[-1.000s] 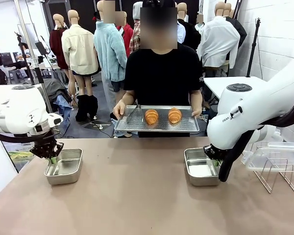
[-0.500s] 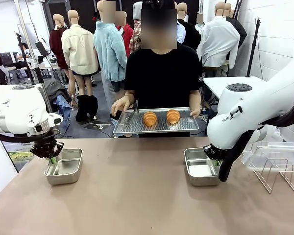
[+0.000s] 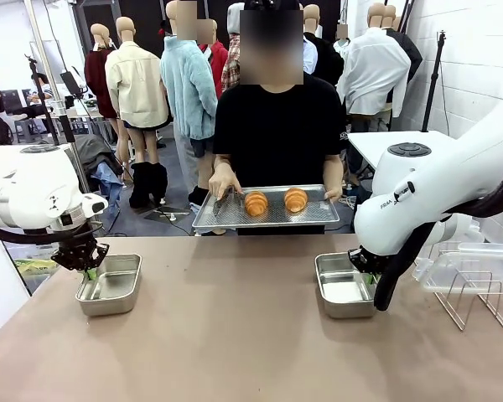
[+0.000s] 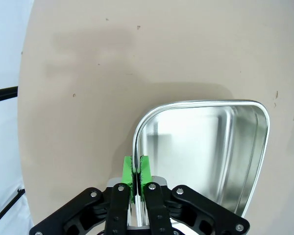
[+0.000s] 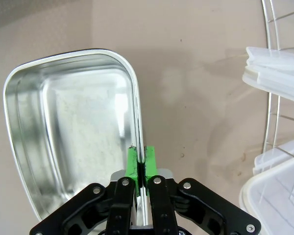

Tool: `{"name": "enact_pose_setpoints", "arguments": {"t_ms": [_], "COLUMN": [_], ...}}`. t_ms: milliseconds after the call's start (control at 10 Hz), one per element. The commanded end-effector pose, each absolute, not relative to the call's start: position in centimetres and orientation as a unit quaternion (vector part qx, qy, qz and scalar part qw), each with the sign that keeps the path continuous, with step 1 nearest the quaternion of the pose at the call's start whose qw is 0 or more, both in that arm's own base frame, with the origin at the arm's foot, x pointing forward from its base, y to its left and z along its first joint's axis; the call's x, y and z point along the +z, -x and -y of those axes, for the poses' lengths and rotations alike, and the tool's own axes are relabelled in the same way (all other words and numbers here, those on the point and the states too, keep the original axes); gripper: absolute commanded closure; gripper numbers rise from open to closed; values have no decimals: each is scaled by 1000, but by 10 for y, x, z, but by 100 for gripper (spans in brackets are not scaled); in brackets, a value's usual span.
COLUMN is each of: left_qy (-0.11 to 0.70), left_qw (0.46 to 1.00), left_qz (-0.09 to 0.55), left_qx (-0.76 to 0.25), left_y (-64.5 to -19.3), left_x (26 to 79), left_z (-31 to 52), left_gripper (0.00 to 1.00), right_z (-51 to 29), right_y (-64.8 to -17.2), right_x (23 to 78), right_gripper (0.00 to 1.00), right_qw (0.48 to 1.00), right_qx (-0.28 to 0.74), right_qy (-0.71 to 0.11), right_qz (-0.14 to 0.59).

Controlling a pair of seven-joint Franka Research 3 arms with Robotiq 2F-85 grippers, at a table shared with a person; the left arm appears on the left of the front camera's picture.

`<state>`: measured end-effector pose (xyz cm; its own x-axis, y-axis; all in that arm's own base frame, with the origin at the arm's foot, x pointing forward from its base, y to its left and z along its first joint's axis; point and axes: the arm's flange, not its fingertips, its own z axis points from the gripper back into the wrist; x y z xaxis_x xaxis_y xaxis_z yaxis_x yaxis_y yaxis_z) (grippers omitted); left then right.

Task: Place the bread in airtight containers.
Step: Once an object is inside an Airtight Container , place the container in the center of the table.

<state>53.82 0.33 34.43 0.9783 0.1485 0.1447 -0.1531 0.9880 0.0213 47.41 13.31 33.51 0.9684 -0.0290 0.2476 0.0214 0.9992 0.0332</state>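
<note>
Across the worktop (image 3: 235,335) a person in a black shirt holds a perforated steel tray (image 3: 235,219) just past the far edge, one hand (image 3: 225,186) at the end toward the robot's left and the other hand (image 3: 334,189) at the opposite end. Two croissants (image 3: 256,203) (image 3: 296,199) lie side by side near the middle of that tray, close together but not touching, and well apart from both tins. On the robot's side, the left container (image 3: 109,285) sits open and empty near the left edge of the worktop. The left end effector (image 3: 88,274) has its green pads pressed together on the tin's side wall, one pad inside and one outside, as the left wrist view shows at the rim (image 4: 136,164) of the shiny tin (image 4: 201,147). The right container (image 3: 342,289) is likewise open and empty. The right end effector (image 3: 370,280) pinches its wall the same way, seen up close (image 5: 141,156) on the tin (image 5: 73,132). Just beyond it, clear plastic lids (image 3: 474,264) rest in a wire rack (image 3: 478,306).
</note>
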Motion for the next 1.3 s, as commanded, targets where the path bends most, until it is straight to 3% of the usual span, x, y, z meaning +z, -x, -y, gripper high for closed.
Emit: {"name": "enact_pose_setpoints", "arguments": {"t_ms": [0,400,700,1200], "left_qy": [-15,5,75,123], "left_qw": [995,995,992,988], "left_qz": [74,100,97,75], "left_qx": [58,1,-25,-45], "left_y": [-536,-521,-520,-526], "left_x": [354,419,456,467], "left_z": [9,38,44,48], "left_gripper": [100,100,100,100], "right_z": [-133,-128,-117,-113], "right_y": [-474,-466,-470,-475], "right_x": [335,410,458,460], "right_gripper": [100,100,100,100], "right_qw": [992,980,967,973], "right_qx": [-13,-10,-45,-54], "right_qy": [-15,-58,-105,-128], "right_qz": [125,190,226,182]}}
